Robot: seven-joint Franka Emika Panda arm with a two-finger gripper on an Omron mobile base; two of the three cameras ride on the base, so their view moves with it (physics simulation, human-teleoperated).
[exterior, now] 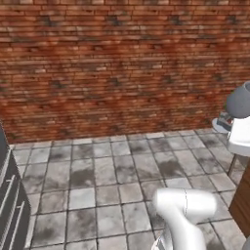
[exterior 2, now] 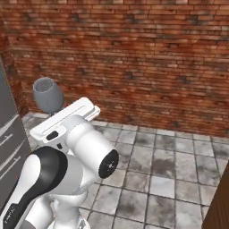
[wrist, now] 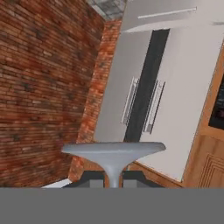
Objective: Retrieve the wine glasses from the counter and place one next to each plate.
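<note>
A brick wall [exterior: 122, 63] stands across the back of both base views, with the tiled floor [exterior: 107, 180] before it, running up to its foot. In the right base view a glass [exterior 2: 48, 96] sits above the hand, at the left, in front of the wall; in the left base view it shows at the right edge. In the hand view the gripper [wrist: 113, 177] is closed around the glass's stem, the foot lying flat just beyond the fingertips. Behind the foot in that view stands a fridge [wrist: 175, 87], with the wall to its left and a wooden cabinet [wrist: 210, 162] to its right.
</note>
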